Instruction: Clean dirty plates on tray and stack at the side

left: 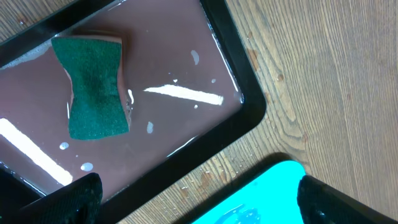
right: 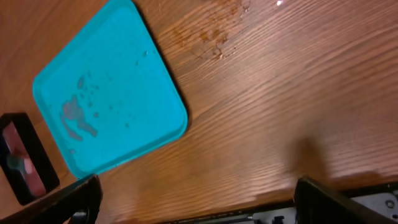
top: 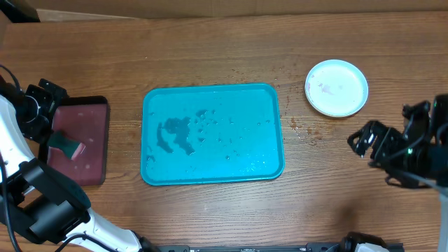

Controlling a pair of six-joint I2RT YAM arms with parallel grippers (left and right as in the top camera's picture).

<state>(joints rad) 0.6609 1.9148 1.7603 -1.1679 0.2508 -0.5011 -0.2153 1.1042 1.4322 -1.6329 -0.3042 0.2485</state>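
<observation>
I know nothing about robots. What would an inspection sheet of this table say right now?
Surface: wooden table, brownish spatter right of the blue tray.
Job's things: blue tray holds puddles only, no plates; one white plate, faintly smeared, sits on the table beyond its right edge.
Clutter: green sponge in the wet maroon tray, left.
Grippers: left gripper open above the maroon tray's corner; right gripper open, holding nothing.
Cables: nothing seen on the table.
Surroundings: pale strip beyond the far edge.
</observation>
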